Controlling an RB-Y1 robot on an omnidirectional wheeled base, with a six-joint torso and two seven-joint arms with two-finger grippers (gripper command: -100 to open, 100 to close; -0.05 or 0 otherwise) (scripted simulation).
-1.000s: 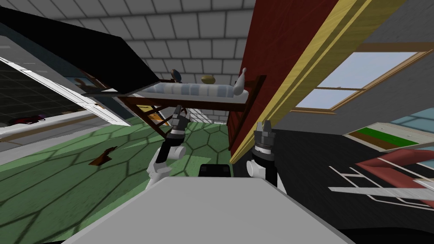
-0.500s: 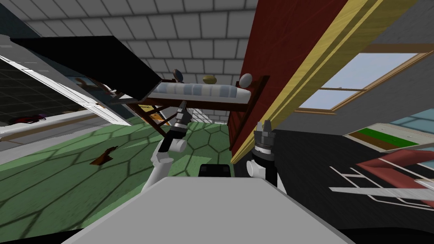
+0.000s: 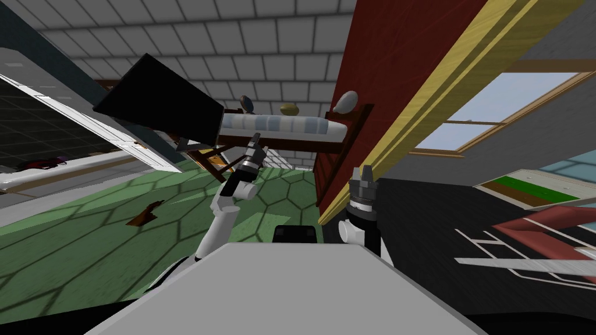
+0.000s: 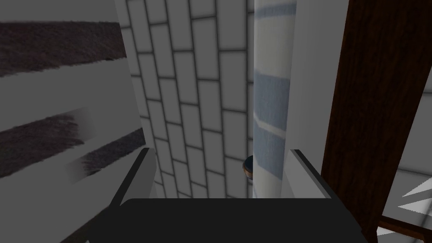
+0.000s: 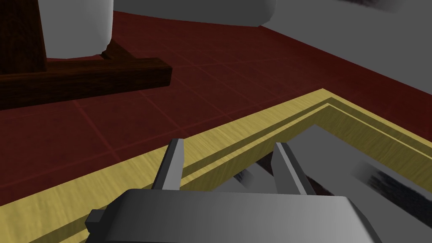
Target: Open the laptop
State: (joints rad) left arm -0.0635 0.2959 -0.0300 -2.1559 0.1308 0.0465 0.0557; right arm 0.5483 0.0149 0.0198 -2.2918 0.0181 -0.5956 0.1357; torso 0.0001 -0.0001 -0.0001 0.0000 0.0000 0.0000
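A flat black panel (image 3: 160, 106), seemingly the laptop's lid, stands raised at a slant beside the end of a bed. A thin grey slab (image 3: 185, 143) shows under its lower edge. My left gripper (image 3: 256, 138) is stretched out just right of that edge, below the striped mattress (image 3: 279, 123). In the left wrist view the gripper (image 4: 219, 152) is open, with a grey, dark-streaked surface (image 4: 63, 105) beside one finger and the mattress (image 4: 270, 105) beside the other. My right gripper (image 3: 362, 170) hangs low and open (image 5: 230, 143) over a yellow border.
The bed's dark wooden frame (image 3: 340, 145) and slanted ladder (image 3: 212, 160) stand close ahead. A dark red surface (image 3: 401, 52) with a yellow border (image 3: 419, 110) runs along my right. Green hexagon-patterned floor (image 3: 87, 244) with a small brown object (image 3: 142, 215) lies left, beside a white door (image 3: 99, 131).
The black panel has swung right and now looks smaller and steeper. My left arm has reached forward and up towards the bed. The pale object at the bed's right end has shifted.
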